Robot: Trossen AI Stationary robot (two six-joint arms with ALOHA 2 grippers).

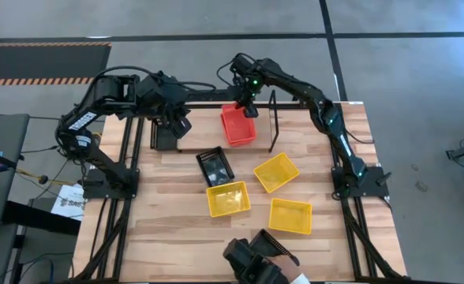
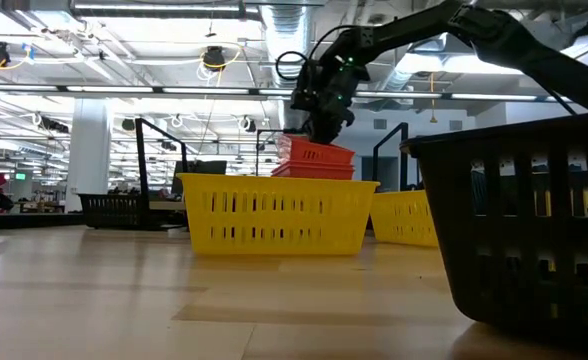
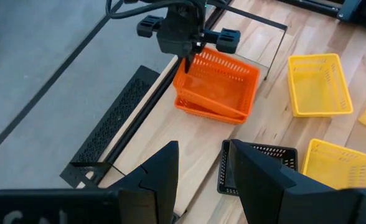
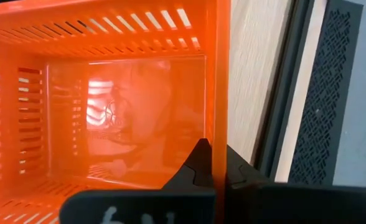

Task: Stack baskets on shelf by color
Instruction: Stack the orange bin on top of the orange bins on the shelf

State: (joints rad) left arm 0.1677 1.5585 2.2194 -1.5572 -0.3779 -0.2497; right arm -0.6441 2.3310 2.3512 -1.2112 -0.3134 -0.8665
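red-orange baskets (image 1: 238,126) nested on shelf (image 1: 273,130), right fingers (image 3: 189,61) pinching top rim

The plank table (image 1: 177,237) carries three yellow baskets (image 1: 228,199), black baskets (image 1: 215,166) and the shelf (image 1: 208,126).

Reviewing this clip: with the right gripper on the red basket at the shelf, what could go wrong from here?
1. The right gripper pinches only one wall of the top red basket, which sits tilted on the red stack; on release it may settle crooked or slide off.
2. The shelf's wire end loop stands close beside the stack, so pulling away could snag it.
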